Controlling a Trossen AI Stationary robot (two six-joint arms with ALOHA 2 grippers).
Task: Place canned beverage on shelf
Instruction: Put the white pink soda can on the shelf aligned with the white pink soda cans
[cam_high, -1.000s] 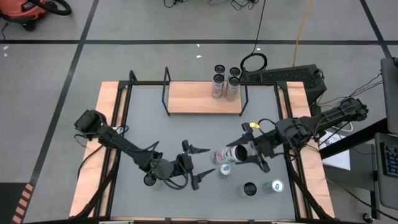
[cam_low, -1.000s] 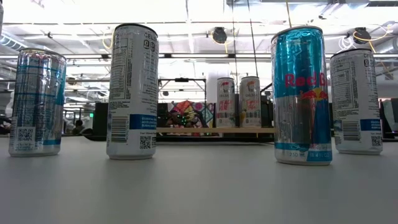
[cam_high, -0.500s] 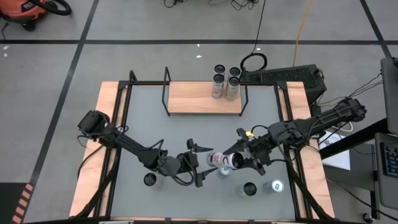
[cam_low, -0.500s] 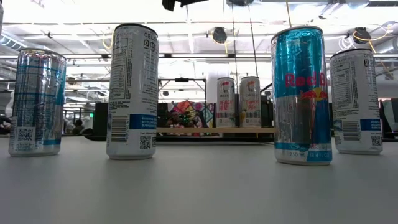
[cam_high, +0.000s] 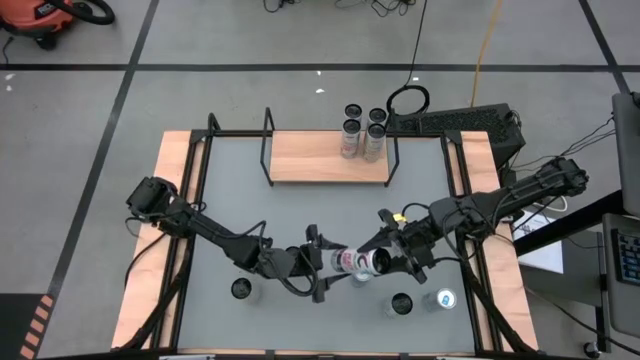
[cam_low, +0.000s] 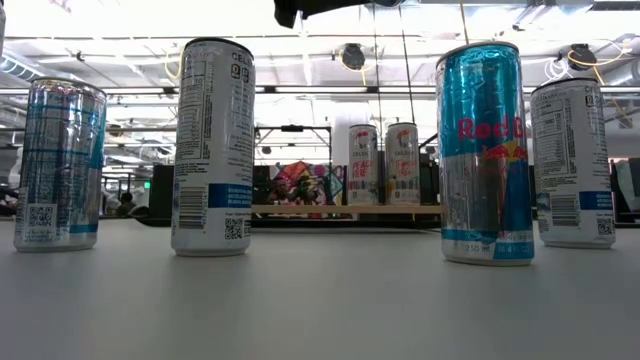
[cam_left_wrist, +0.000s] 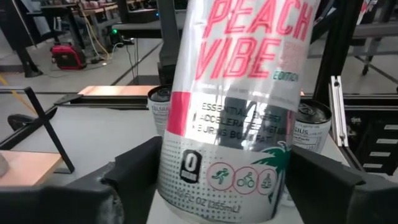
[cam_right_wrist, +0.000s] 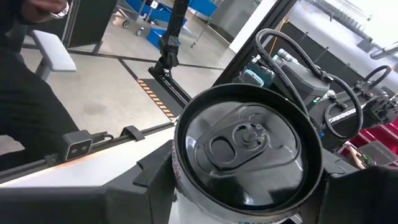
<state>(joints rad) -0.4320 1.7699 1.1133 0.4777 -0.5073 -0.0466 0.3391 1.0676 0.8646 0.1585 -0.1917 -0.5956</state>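
Standing nearest the front edge of the surface (cam_high: 420, 190), four upright cans (cam_high: 401, 305) sit just around the peach can (cam_high: 358, 261), which lies sideways in the air above them. The right hand (cam_high: 388, 254) pinches the peach can at its top end. The left hand (cam_high: 322, 264) brackets its other end, fingers spread on either side. Beyond the peach can, the shelf (cam_high: 320, 157) stands at the surface's back edge, carrying four more cans (cam_high: 362, 132) on its right end.
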